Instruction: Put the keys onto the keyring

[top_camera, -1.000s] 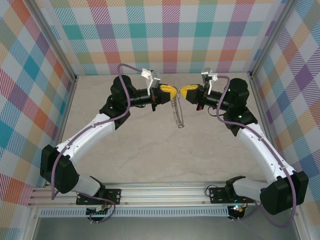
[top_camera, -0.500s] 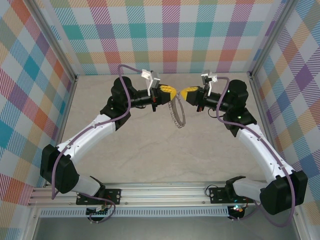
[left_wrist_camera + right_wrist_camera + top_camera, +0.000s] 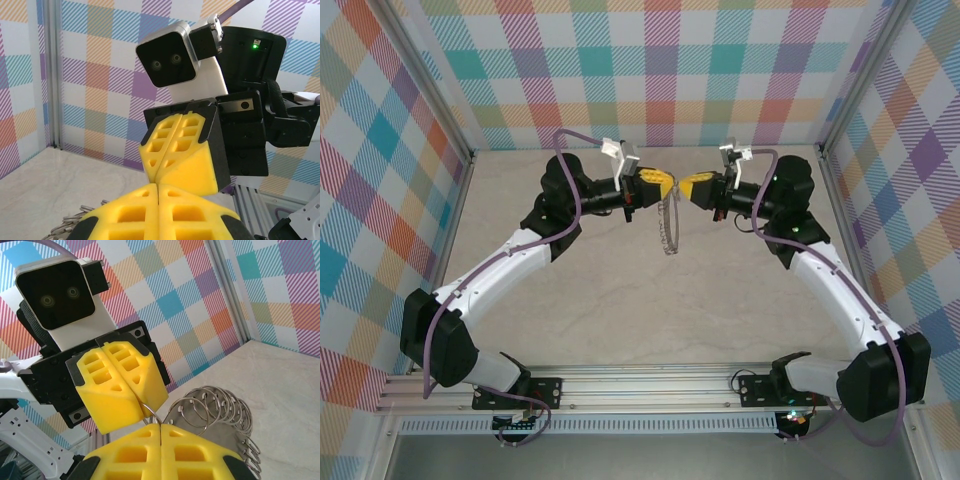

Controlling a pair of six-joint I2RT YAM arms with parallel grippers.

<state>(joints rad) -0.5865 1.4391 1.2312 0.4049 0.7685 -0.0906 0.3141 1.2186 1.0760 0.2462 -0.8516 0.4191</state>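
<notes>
**Keyring point(image 3: 669, 226) hangs between two facing claws**

The left claw point(image 3: 663, 183) has its yellow pads pressed together on a thin loop of the keyring. The rest of the keyring dangles just below the claw's tip, above the surface point(image 3: 620, 300). The right claw point(image 3: 689, 187), pads likewise pressed together, faces it almost tip to tip, and the loop reaches its seam.

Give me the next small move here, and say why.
Probably ease the right claw a touch toward the left claw. Both are shut, tip to tip in mid-air, and the keyring hangs from the left claw's pinch, so the wire to thread is close. What the right claw holds is unclear.
</notes>
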